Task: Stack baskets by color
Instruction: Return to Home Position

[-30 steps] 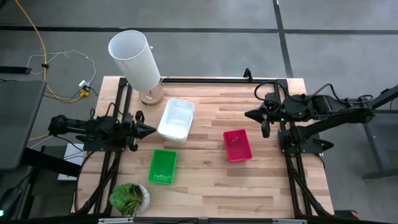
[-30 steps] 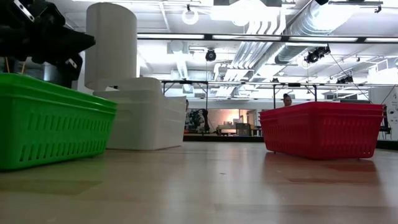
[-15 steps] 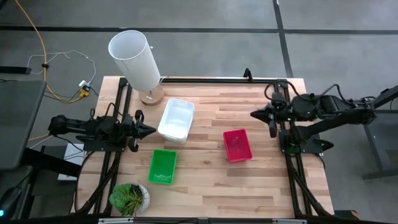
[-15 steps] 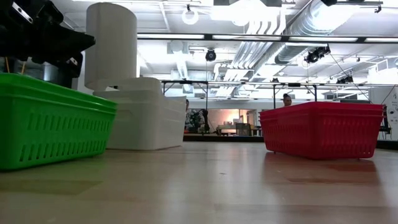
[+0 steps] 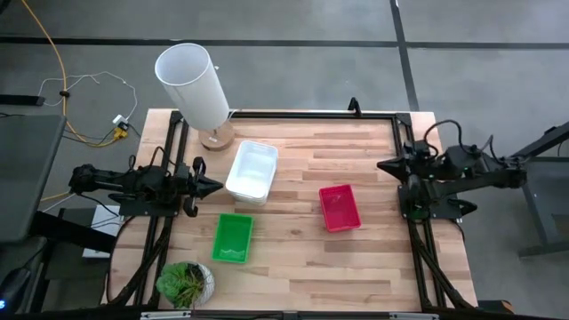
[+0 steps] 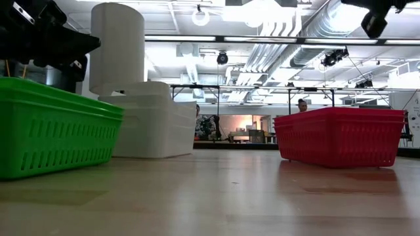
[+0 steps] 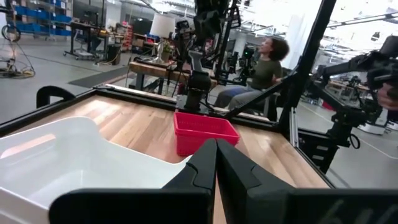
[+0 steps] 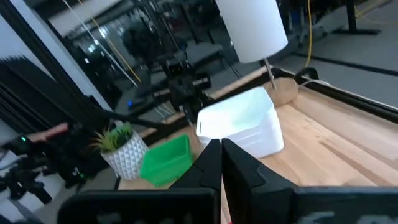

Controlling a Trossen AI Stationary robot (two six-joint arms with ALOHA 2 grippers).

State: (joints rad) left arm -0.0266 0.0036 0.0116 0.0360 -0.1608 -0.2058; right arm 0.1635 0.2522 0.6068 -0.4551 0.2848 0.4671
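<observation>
The white baskets [image 5: 252, 171] stand on the table [image 5: 302, 258] left of centre, just beside the wooden base of the lamp [image 5: 193, 84]. They occupy a single footprint, and the top basket's interior shows only bare white floor. The green baskets [image 5: 232, 237] sit nearer the front edge, apart from the white ones and near the plant pot [image 5: 185, 283], which holds a spiky green plant. The interior of the top green basket shows only its own green floor. The red baskets [image 5: 340, 207] sit right of centre, well apart from the other two colours, with only the perforated red floor visible inside. In the low view the slotted side walls of the green and red baskets are visible. How many baskets are nested at each footprint cannot be told. The left gripper [image 5: 218, 187] rests level at the table's left side, its tip just beside the white baskets and not touching them. In the left wrist view its fingers [image 7: 199, 168] lie pressed together with nothing between them. The right gripper [image 5: 380, 165] is at the table's right edge, well apart from the red baskets. Its fingers [image 8: 208, 163] are likewise closed together on nothing. A seated person [image 7: 264, 65] is visible beyond the table.
</observation>
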